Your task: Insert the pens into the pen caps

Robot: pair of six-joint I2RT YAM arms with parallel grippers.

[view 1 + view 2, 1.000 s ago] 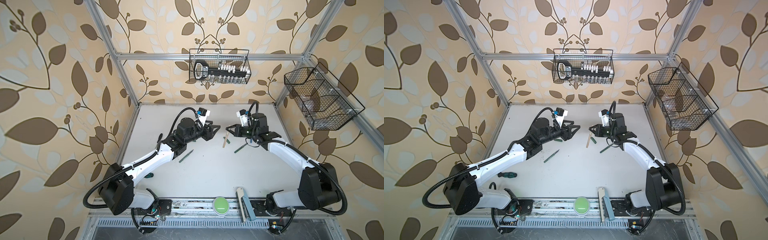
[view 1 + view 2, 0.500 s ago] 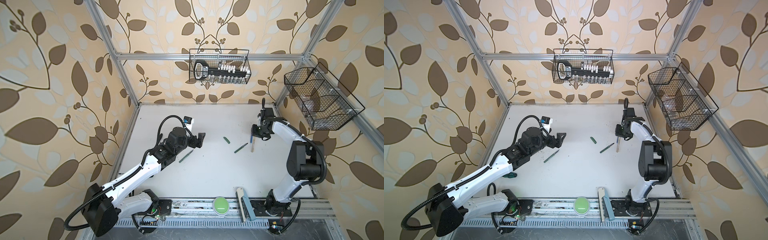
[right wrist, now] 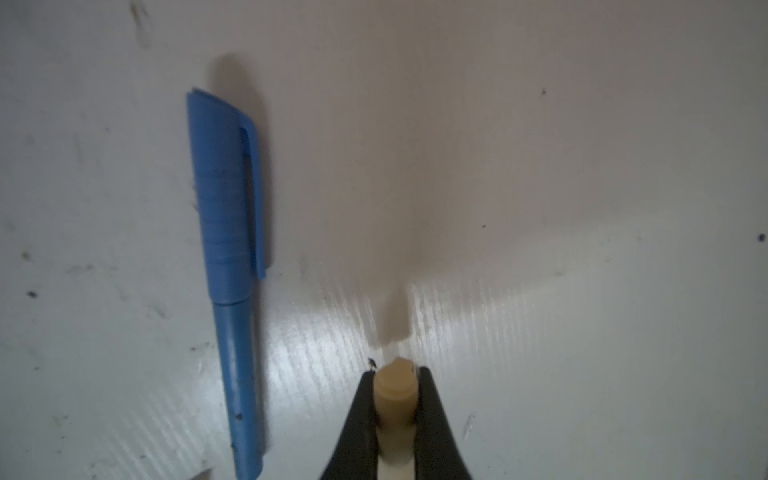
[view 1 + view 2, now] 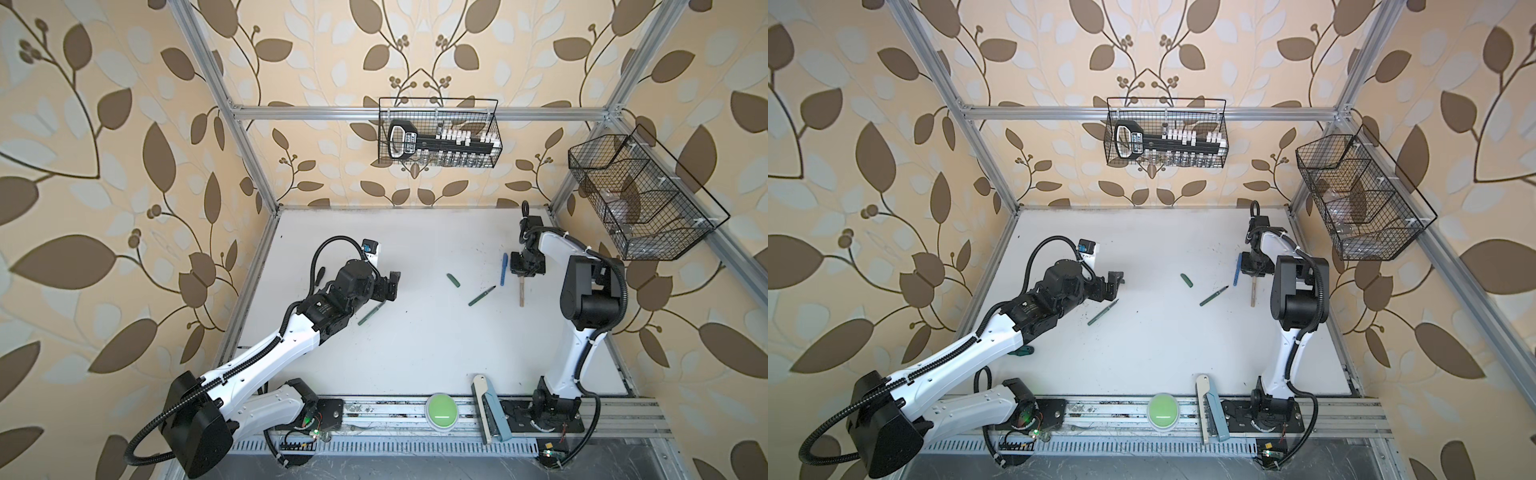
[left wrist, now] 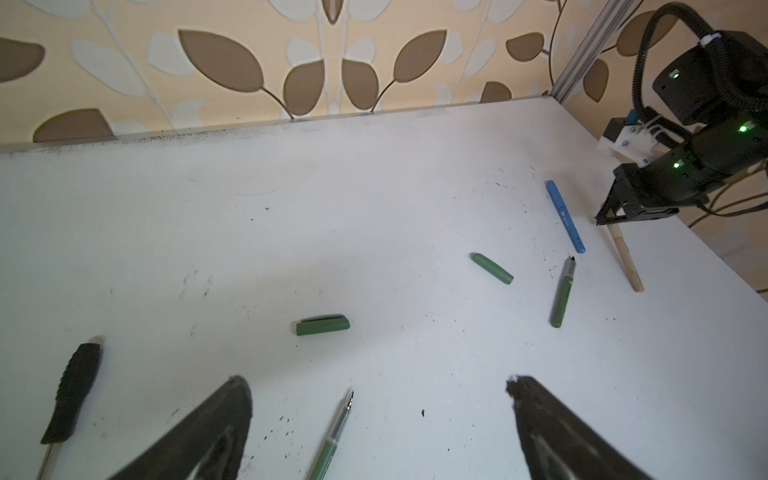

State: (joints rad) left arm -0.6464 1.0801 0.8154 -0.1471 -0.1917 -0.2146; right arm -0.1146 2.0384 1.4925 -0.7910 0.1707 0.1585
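My left gripper (image 4: 392,286) (image 5: 378,386) stands open over the table's left half. A dark green pen (image 5: 334,436) (image 4: 371,313) lies uncapped on the table between its fingers, untouched. A green pen cap (image 5: 322,325) lies just ahead. A second green cap (image 4: 453,280) and another uncapped green pen (image 4: 482,296) lie mid-table. My right gripper (image 4: 524,271) (image 3: 395,372) is shut on the end of the beige pen (image 3: 395,390) (image 4: 521,291), low over the table at the right. A blue pen (image 3: 224,249) (image 4: 504,269) with its cap on lies beside it.
A black-handled screwdriver (image 5: 72,395) lies left of my left gripper, and a green-handled tool (image 4: 1022,351) shows under the left arm. Wire baskets hang on the back wall (image 4: 438,137) and the right wall (image 4: 640,195). A green button (image 4: 441,409) sits on the front rail.
The two grippers met mid-table a second ago. My left gripper has opened and drawn back to the left; my right arm has swung to the right side with the beige pen.
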